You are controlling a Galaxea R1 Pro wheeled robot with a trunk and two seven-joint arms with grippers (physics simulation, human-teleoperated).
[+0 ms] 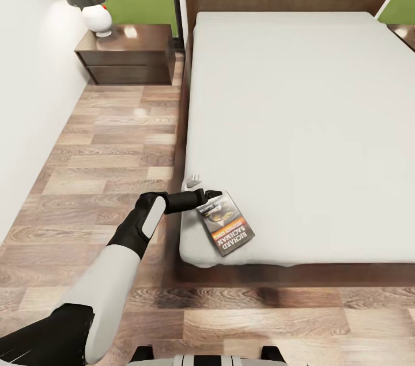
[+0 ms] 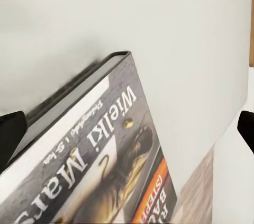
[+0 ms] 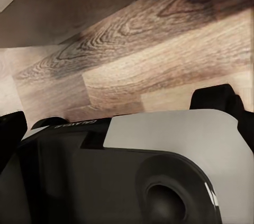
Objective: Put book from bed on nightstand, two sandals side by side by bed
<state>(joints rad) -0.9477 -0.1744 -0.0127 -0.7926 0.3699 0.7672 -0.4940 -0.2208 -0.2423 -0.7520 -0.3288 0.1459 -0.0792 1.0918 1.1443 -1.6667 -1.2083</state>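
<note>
At the near left corner of the bed I am working on the book step: the paperback is lying flat on the mattress right by the edge, and my left claw is reaching in against its far end. In the left wrist view the cover is sitting between my two dark fingertips, which are standing wide apart, so I am not gripping anything yet. My left arm is stretching forward from the shoulder, elbow bent, wrist level over the mattress edge. Next, I judge, I am needing to close on the book's edge, lift it, and carry it to the nightstand ahead on the left beside the lamp. My right claw is open and holding nothing.
</note>
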